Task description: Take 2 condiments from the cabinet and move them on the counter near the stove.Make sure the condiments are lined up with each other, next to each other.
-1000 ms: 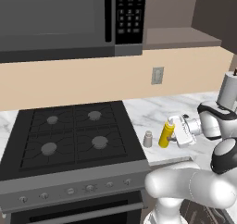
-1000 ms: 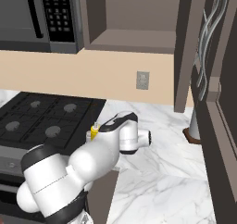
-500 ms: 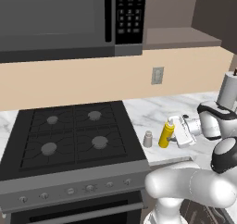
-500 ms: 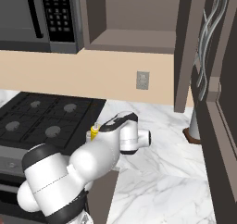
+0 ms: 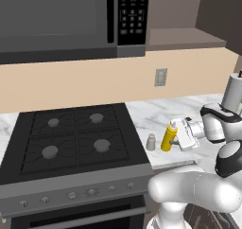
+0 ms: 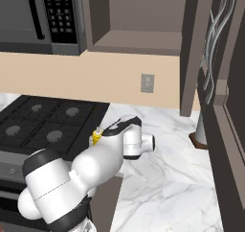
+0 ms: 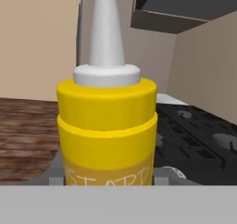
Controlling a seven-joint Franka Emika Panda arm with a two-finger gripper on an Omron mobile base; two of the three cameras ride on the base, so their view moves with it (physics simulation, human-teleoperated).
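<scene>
Upright, squeeze bottle (image 5: 167, 137), nozzle skyward

yellow squeeze bottle (image 5: 167, 137): upright on counter (image 5: 156, 115), right of stove (image 5: 71, 143) | grey shaker (image 5: 151, 142): upright, just left of it

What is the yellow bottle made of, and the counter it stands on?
The yellow squeeze bottle looks like smooth, matte plastic: even colour, moulded ridge, white pointed nozzle. The counter looks like polished white marble, judging by its faint grey veins.
</scene>
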